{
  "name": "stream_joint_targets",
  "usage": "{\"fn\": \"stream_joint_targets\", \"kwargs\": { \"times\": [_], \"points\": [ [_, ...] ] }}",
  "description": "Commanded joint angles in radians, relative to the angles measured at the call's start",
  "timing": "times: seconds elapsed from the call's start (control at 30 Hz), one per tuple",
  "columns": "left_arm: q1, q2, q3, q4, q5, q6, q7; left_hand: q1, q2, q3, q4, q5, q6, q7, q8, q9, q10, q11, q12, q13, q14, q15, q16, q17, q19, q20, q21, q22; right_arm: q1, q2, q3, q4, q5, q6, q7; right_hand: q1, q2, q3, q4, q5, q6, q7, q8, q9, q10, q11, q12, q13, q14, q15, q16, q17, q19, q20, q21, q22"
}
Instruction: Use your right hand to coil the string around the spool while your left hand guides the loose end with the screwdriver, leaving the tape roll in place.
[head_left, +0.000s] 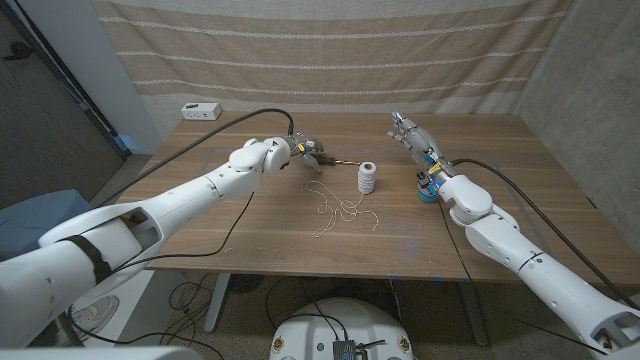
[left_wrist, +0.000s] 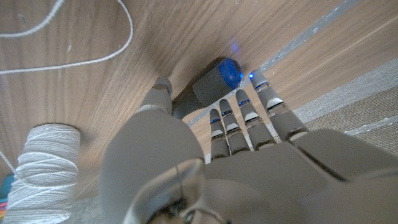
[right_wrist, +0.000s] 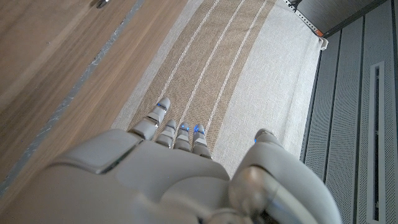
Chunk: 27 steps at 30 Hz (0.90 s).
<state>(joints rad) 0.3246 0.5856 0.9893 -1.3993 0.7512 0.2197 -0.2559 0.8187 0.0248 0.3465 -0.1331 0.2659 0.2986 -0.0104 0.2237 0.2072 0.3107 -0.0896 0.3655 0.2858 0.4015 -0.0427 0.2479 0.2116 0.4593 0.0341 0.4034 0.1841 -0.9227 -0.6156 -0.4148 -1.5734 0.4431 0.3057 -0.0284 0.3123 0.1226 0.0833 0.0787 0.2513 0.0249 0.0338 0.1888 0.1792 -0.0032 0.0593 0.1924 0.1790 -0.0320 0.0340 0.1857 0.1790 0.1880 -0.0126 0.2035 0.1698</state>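
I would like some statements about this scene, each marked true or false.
1. The left hand holds the screwdriver. True.
2. The right hand grips the spool. False: it is raised, fingers apart, holding nothing.
3. Loose string lies on the table in front of the spool. True.
4. The spool lies on its side. False: it stands upright.
5. The tape roll sits beside the left arm. False: it sits by the right arm.

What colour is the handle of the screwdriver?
The screwdriver handle is dark grey with a blue end cap, clearest in the left wrist view.
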Motion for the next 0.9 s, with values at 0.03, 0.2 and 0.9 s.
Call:
{"fn": "stream_joint_targets", "kwargs": {
  "times": [0.03, 0.2, 0.9],
  "points": [
    [-0.032, -0.022, 0.04, 0.042, 0.04, -0.001, -0.011, 0.009, 0.015, 0.012, -0.004, -0.001, 0.023, -0.001, 0.01, 0.006, 0.02, -0.003, 0.01, 0.005, 0.023, -0.068, 0.006, 0.001, 0.017, 0.002, 0.008, 0.002, 0.005, 0.009, -0.003, 0.017, 0.005, 0.002, 0.0, 0.0, 0.0, -0.002, -0.005, -0.002, 0.008, 0.005, 0.001, 0.001, 0.006, 0.001, 0.002, 0.004, 0.008, -0.002, 0.008, 0.004, 0.009, -0.001, -0.001, 0.003],
    [-0.043, -0.034, 0.062, 0.05, 0.078, 0.017, -0.009, 0.028, 0.023, 0.013, -0.009, -0.009, 0.086, -0.016, 0.029, 0.006, 0.088, -0.012, 0.037, 0.013, 0.094, -0.097, 0.025, 0.0, 0.064, -0.019, 0.025, 0.008, 0.001, 0.012, 0.001, 0.022, 0.01, 0.007, -0.004, -0.001, 0.0, -0.002, -0.005, -0.002, 0.008, 0.004, 0.001, 0.001, 0.007, 0.0, 0.002, 0.004, 0.009, -0.002, 0.008, 0.004, 0.009, -0.001, -0.002, 0.003],
    [-0.072, -0.085, 0.1, 0.171, 0.053, 0.007, -0.005, 0.37, 0.13, 0.13, -0.055, -0.065, 0.291, 0.045, 0.087, 0.011, 0.274, 0.028, 0.067, 0.064, 0.366, -0.155, 0.141, 0.066, 0.332, -0.212, 0.209, 0.024, 0.022, 0.02, -0.004, 0.062, 0.022, 0.013, 0.017, -0.003, 0.001, -0.002, -0.005, -0.003, 0.01, 0.004, 0.001, 0.001, 0.014, -0.001, 0.003, 0.004, 0.014, -0.001, 0.009, 0.004, 0.014, 0.0, -0.002, 0.003]
  ]
}}
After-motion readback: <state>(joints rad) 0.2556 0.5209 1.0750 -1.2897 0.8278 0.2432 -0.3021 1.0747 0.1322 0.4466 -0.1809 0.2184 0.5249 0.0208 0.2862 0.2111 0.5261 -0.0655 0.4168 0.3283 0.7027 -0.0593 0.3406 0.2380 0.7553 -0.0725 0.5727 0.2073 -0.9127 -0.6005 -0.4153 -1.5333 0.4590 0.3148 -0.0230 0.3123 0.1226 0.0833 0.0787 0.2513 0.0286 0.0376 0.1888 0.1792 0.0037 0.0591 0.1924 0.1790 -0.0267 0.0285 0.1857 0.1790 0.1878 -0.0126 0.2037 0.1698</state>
